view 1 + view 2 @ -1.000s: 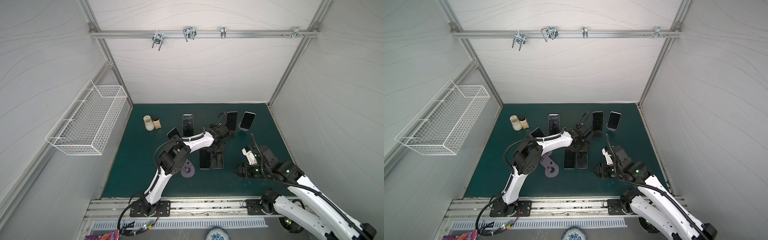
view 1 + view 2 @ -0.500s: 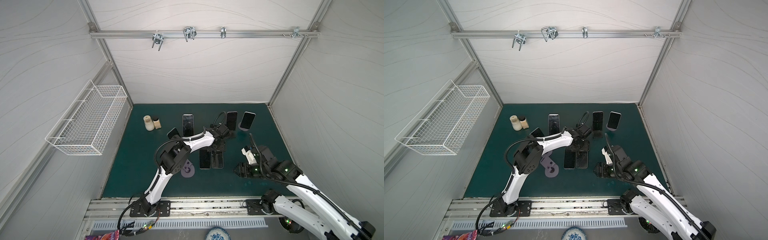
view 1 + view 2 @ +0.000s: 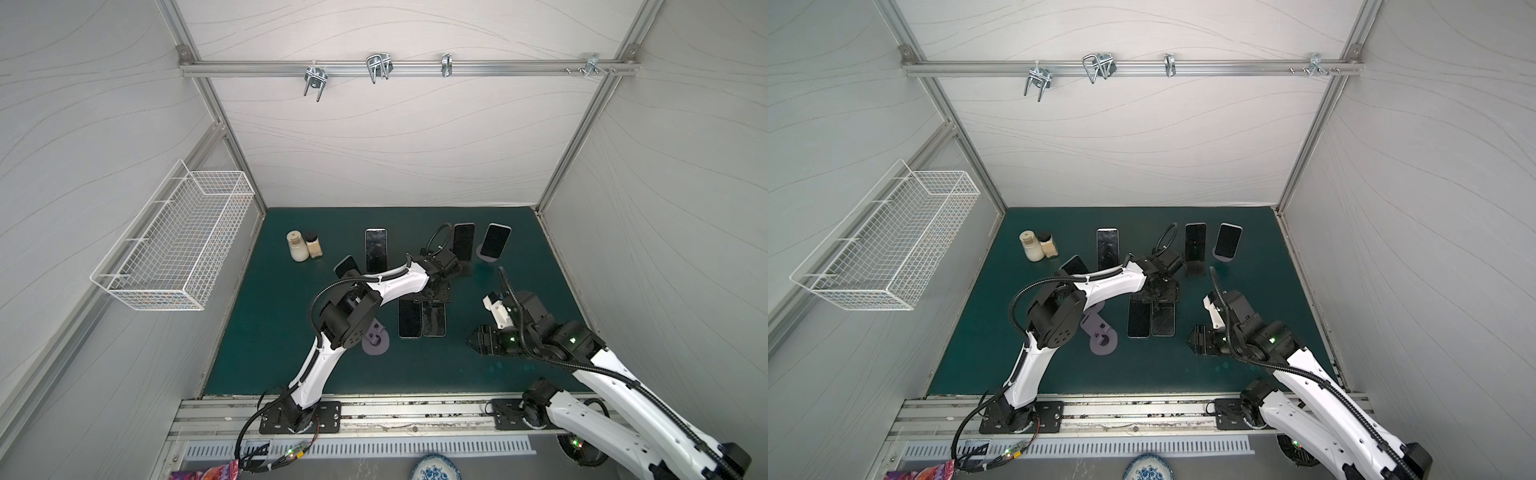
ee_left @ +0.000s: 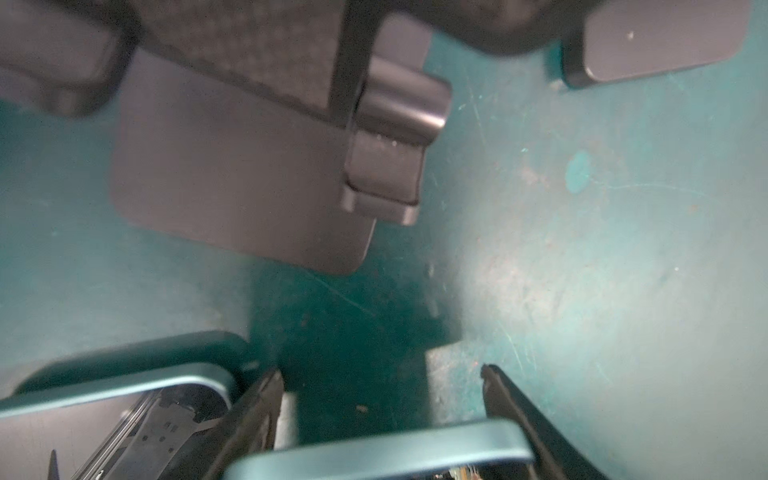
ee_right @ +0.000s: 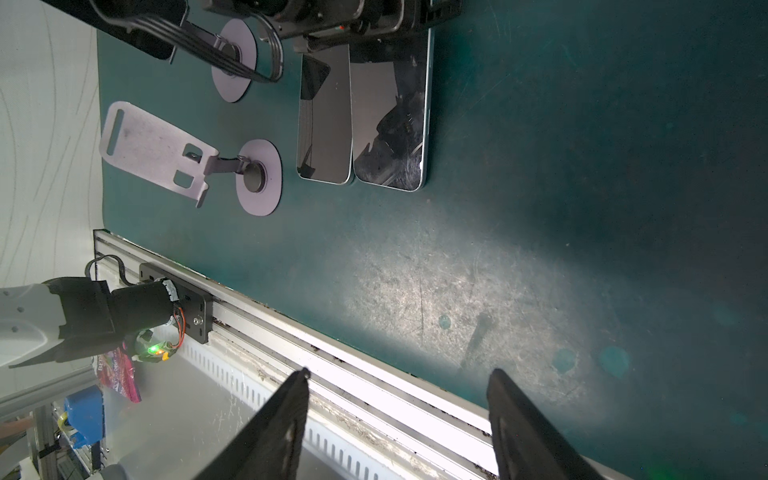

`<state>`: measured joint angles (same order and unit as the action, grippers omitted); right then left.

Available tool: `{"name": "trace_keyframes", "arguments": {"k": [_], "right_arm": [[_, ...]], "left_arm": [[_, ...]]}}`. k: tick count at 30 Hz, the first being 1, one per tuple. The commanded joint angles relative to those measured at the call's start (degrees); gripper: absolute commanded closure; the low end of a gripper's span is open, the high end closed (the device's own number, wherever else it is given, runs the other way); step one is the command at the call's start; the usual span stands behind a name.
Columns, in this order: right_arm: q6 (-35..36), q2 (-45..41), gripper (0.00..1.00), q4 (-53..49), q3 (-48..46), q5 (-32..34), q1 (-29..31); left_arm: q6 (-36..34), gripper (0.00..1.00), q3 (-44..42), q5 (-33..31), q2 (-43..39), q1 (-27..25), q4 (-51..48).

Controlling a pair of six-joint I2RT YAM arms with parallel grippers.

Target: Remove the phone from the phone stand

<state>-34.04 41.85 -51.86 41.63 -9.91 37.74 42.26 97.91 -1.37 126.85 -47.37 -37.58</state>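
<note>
A teal-edged phone (image 3: 434, 322) lies flat on the green mat (image 3: 282, 332), side by side with a second flat phone (image 3: 409, 322). My left gripper (image 3: 432, 297) is at its far end. In the left wrist view the phone's end (image 4: 374, 453) sits between the two fingers, which stand against its long sides. An empty lilac phone stand (image 3: 376, 338) with a round base stands near the left arm's elbow and shows in the right wrist view (image 5: 158, 149). My right gripper (image 3: 471, 343) hovers open over the mat's front right, holding nothing (image 5: 399, 374).
At the back, one phone leans on a black stand (image 3: 463, 243) and another on a round-based stand (image 3: 494, 241). Further phones (image 3: 376, 249) are at the back left. Two small jars (image 3: 303, 246) stand far left. A wire basket (image 3: 174, 245) hangs on the left wall.
Hardly anything. Both arms stand where they were a second ago, and the phones lie as before.
</note>
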Motion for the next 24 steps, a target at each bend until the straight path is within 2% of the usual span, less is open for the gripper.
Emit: {"name": "trace_keyframes", "arguments": {"k": [1,10,24], "right_arm": [[0.4,-0.6,0.31,0.4,0.4,0.2,-0.1],[0.3,-0.6,0.31,0.5,0.2,0.2,-0.1],[0.1,-1.0,0.31,0.3,0.2,0.5,-0.2]], "left_arm": [[0.2,0.25,1.1,-2.4,1.5,0.3,-1.7],[0.4,0.19,0.1,-2.5,0.7,0.4,-1.1],[1.5,0.22,-1.5,-4.8,-2.2,-0.1,-1.1]]}}
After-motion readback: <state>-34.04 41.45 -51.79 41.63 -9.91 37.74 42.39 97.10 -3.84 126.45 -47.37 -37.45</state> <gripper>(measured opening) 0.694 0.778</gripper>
